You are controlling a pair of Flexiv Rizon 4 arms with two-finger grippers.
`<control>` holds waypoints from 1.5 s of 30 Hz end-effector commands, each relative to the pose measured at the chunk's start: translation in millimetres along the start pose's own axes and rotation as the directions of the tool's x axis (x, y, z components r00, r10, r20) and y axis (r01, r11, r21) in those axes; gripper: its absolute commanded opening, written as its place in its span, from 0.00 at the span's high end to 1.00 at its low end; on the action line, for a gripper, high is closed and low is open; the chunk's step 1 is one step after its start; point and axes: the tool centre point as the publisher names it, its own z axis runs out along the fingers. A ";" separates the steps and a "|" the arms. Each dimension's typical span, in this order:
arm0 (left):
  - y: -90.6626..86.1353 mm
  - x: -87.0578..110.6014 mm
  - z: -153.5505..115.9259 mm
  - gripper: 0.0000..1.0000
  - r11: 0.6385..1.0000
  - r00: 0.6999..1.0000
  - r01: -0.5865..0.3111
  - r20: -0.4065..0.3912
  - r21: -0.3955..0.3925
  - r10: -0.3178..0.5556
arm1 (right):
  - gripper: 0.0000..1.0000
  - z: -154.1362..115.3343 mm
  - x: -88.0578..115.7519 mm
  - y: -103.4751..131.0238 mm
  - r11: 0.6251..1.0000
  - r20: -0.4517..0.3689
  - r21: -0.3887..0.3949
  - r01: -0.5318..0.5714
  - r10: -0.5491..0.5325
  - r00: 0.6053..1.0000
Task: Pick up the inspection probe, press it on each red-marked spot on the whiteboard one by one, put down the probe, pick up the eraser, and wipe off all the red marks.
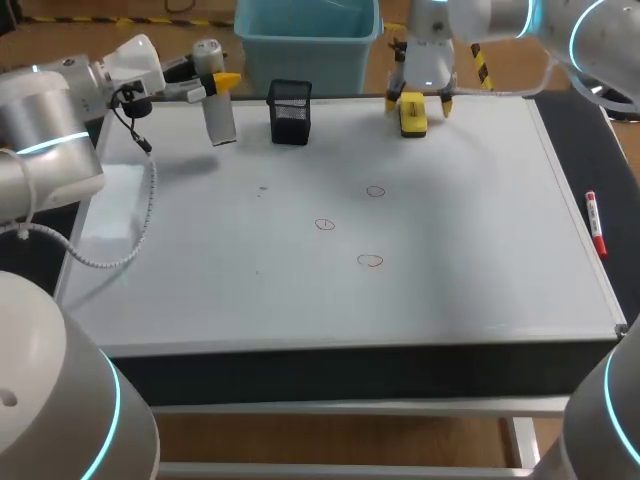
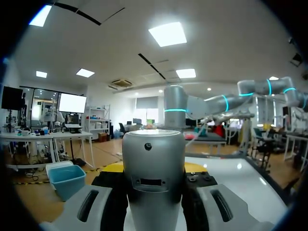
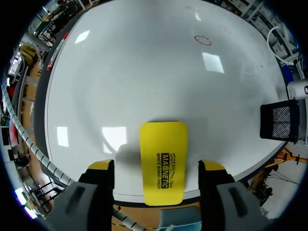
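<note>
while left fingers [image 1: 227,80] grip the probe [image 1: 219,118], right fingers [image 3: 102,166] open astride eraser [image 3: 163,161], whiteboard [image 1: 470,230] red-marked

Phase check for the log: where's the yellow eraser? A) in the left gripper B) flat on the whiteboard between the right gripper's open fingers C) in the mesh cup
B: the eraser lies on the whiteboard, untouched inside the open right gripper; the left gripper holds the inspection probe.
</note>
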 end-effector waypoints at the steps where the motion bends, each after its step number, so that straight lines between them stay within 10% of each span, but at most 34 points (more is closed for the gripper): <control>1: -0.1 0.2 0.6 1.00 1.000 1.000 -0.001 0.002 0.002 0.001 | 1.00 -1.5 -1.7 -3.2 1.000 -0.004 -0.007 0.011 -0.011 1.000; 17: -0.1 0.2 0.6 1.00 1.000 1.000 -0.001 0.002 0.002 0.001 | 1.00 -30.2 9.1 14.5 0.996 0.007 0.031 -0.080 0.080 0.997; 45: -0.1 0.2 0.6 1.00 1.000 1.000 -0.001 0.002 0.002 0.001 | 1.00 -49.7 109.8 92.7 0.912 0.039 0.058 -0.406 0.404 0.914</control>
